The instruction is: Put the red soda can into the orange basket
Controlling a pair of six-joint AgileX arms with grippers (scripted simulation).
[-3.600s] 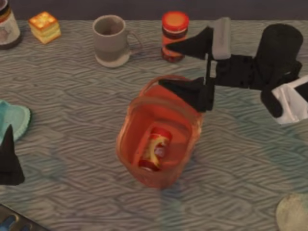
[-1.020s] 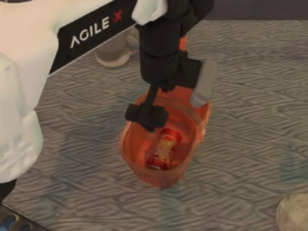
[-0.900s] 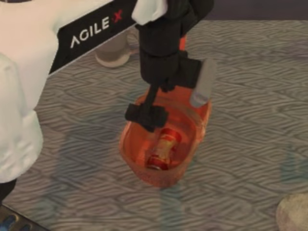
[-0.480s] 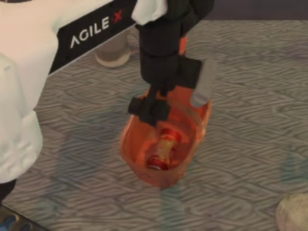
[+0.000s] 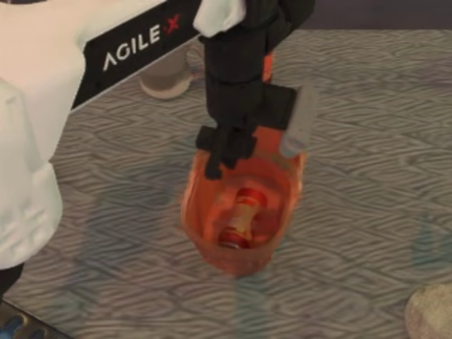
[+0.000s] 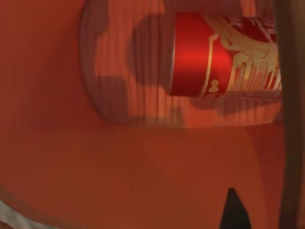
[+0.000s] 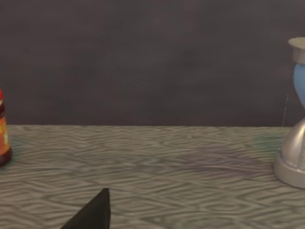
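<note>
1. Top view: red soda can [image 5: 240, 219] lies on its side inside the orange basket [image 5: 200, 227].
2. Left claw [image 5: 222, 147] sits at the basket's far rim, fingers closed on the handle region; exact contact unclear.
3. Left wrist view: can [image 6: 224, 55] rests on basket floor [image 6: 119, 162].
4. Right claw [image 7: 93, 212]: finger state cannot tell; orange-lidded jar [image 7: 4, 129] beyond it.

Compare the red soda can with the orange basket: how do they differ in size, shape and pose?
The red soda can is a small slim cylinder; the orange basket is a far larger oval. The can lies on its side; the basket stands upright and open. The can has a pale logo; the basket is plain. Both are reddish, and the can lies inside the basket.
</note>
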